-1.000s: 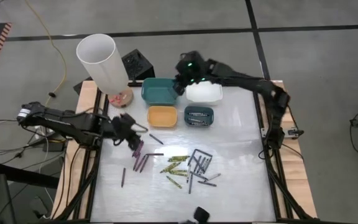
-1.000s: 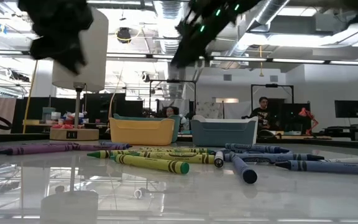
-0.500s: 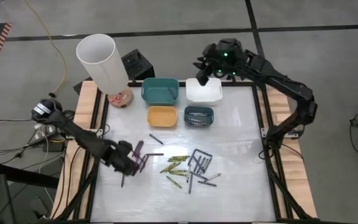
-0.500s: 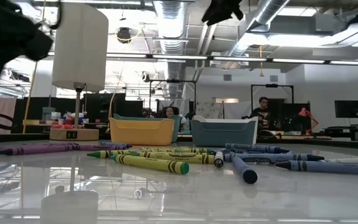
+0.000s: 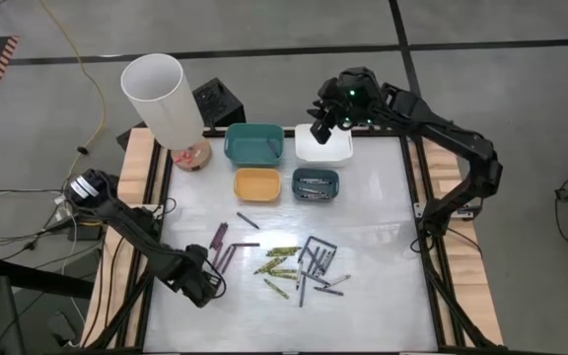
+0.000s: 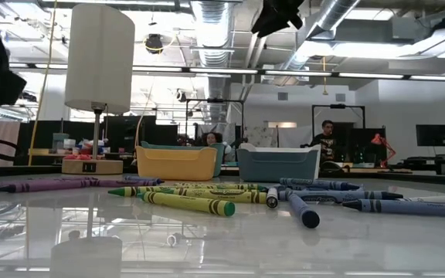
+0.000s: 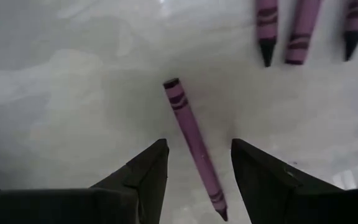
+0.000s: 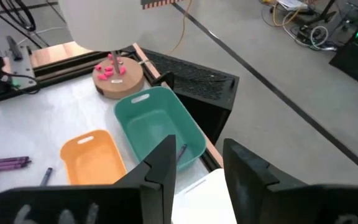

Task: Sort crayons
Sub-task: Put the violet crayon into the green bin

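Probably lab: exposed ceiling ducts (image 6: 215, 23), workbenches.

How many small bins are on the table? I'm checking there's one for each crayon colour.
4. The teal bin and the white bin sit along the table's far edge; the orange bin and the dark blue bin sit just in front of them. None looks hidden.

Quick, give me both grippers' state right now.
Left gripper: open, empty, straddling a lone purple crayon on the table.
Right gripper: open, empty, above the white bin.
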`<state>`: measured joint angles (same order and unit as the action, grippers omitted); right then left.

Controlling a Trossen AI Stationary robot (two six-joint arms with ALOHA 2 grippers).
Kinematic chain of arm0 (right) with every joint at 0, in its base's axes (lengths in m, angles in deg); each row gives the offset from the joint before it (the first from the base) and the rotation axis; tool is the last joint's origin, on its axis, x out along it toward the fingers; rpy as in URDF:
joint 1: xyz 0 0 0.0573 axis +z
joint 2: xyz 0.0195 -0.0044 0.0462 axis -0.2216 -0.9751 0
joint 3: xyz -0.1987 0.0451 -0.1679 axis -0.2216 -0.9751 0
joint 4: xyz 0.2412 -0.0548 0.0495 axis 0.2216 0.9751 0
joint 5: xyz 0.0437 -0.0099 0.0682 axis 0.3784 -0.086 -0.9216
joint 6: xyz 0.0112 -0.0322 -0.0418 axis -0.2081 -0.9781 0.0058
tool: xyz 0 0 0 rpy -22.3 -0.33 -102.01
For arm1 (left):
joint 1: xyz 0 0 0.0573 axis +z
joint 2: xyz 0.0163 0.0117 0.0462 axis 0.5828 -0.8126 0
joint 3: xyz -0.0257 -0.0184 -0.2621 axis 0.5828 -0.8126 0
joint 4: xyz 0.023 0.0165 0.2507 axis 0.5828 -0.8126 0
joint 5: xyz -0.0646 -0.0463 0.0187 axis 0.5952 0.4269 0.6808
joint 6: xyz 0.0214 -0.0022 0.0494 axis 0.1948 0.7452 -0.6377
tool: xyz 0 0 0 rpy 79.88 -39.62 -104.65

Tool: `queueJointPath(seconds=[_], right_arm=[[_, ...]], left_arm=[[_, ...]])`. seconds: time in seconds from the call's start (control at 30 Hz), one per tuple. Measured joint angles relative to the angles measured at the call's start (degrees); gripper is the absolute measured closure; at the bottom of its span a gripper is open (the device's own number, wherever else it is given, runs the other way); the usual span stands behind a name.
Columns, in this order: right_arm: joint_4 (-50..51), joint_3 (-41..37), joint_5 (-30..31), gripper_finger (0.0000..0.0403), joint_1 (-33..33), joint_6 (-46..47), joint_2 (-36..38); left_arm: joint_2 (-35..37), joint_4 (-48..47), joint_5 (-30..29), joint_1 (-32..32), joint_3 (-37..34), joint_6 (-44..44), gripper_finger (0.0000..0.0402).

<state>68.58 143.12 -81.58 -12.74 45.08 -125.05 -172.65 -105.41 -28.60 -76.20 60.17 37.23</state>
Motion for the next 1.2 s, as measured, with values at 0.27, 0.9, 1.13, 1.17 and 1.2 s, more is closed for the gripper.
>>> queueJointPath(seconds=[0.27,0.9,1.13,1.17,1.2], right_arm=[[-0.05,0.00,-0.12,0.0275,1.98,0.02,0.00],[-0.02,2.10,-0.14,0.0275,8.02,0.17,0.42],[-1.26,2.16,-5.19,0.0275,11.32,2.35,1.31],[-1.47,2.16,-6.51,0.0275,11.83,3.22,1.31],[-1.62,2.16,-7.88,0.0275,12.30,4.06,1.31]], left_arm=[[-3.05,0.79,1.86,0.07,0.36,-2.53,0.0308],[14.65,1.04,-28.49,0.75,-0.13,-0.11,0.0398],[26.47,2.94,-57.87,3.47,-0.09,-10.72,0.0399],[27.89,4.07,-61.06,4.08,-0.09,-14.00,0.0399],[29.21,5.68,-63.99,4.84,-0.07,-18.16,0.0399]])
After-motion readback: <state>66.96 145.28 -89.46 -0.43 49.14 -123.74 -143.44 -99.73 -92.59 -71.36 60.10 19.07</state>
